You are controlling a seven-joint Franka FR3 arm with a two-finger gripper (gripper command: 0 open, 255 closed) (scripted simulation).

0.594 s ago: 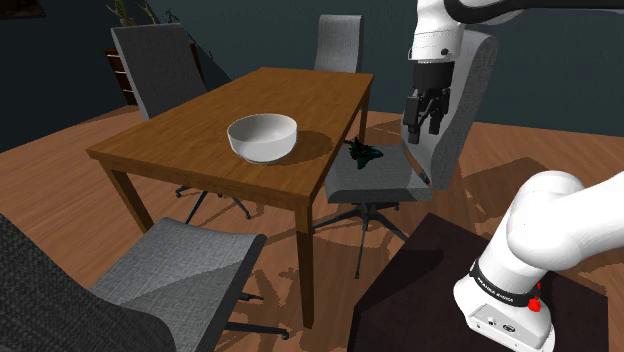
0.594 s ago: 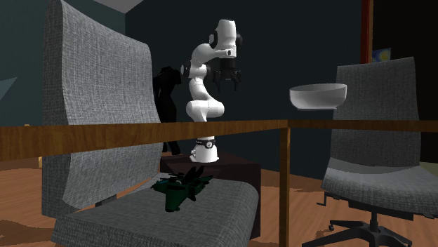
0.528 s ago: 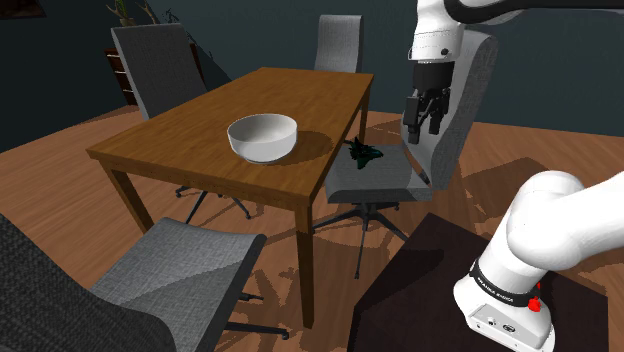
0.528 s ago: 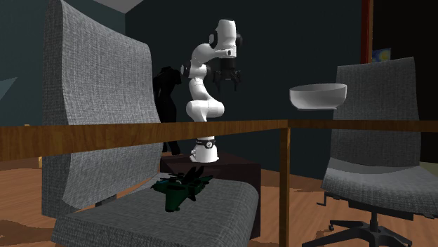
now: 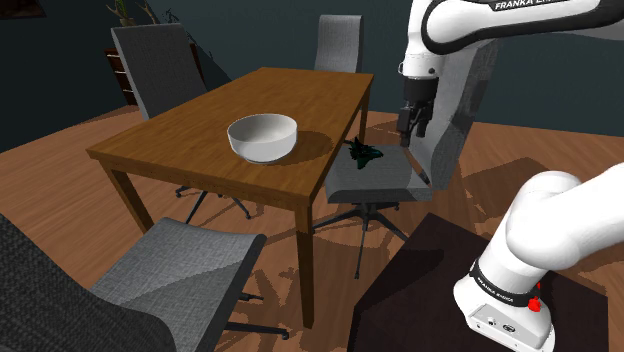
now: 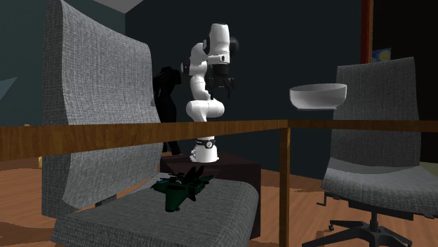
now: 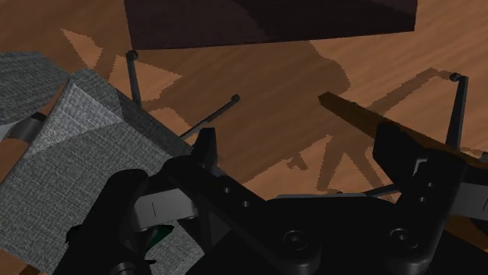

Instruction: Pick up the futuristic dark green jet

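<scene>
The dark green, angular toy jet [image 5: 364, 152] lies on the grey fabric chair seat [image 5: 385, 178]. The all-black gripper [image 5: 413, 128] hovers above it, fingers spread. Best to centre over the fuselage, descend straight, then close.

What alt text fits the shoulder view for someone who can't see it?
A small dark green jet lies on a grey chair's seat beside a wooden table, the robot's black hand hanging above it, to the picture's right. A white bowl stands on the table.

White arm [image 5: 545, 225] arched high, wrist [image 5: 418, 72] bent downward, black fingers [image 7: 205, 152] parted, empty
</scene>
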